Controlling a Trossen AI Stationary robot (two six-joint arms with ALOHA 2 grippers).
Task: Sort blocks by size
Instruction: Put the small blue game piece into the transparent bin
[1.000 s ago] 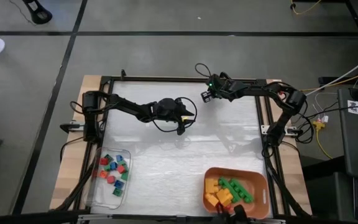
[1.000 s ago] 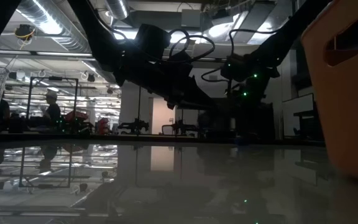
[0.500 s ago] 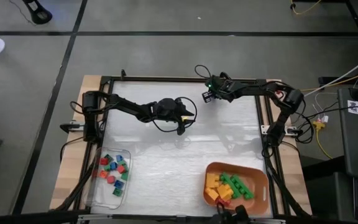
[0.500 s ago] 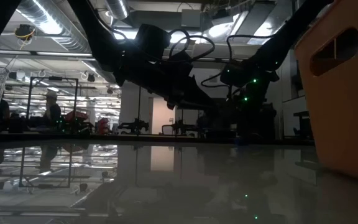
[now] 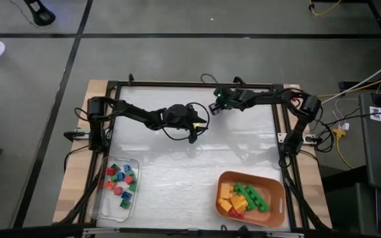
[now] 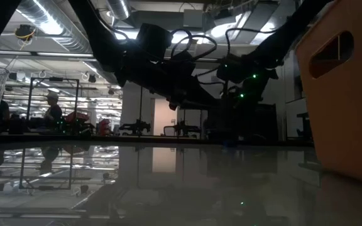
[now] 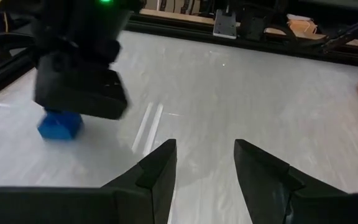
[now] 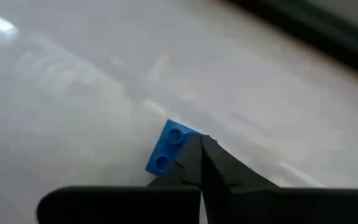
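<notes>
A small blue two-stud block (image 8: 168,144) lies flat on the white table near its far edge; it also shows in the left wrist view as the blue block (image 7: 59,124). My right gripper (image 8: 201,163) is shut, its tips at that block's edge, and in the high view my right gripper (image 5: 214,110) hides it. My left gripper (image 7: 205,158) is open and hovers over bare table, a short way left of the block; in the high view my left gripper (image 5: 194,134) is near the table's middle. My right gripper's shut fingertips (image 8: 197,149) stand at one long side of the blue block (image 8: 182,142), slanting down from above. The block lies flat on the table, studs up. Whether the tips touch it, I cannot tell.
A clear container (image 5: 104,201) at the near left holds several small red, green and blue blocks. An orange bin (image 5: 273,182) at the near right holds yellow and green longer bricks. A black frame (image 5: 197,84) runs around the table. The table's middle is bare.
My right gripper, still shut, has gone toward the table's left and down, onto the blue block. The orange bin has shifted and turned a little at the near right.
</notes>
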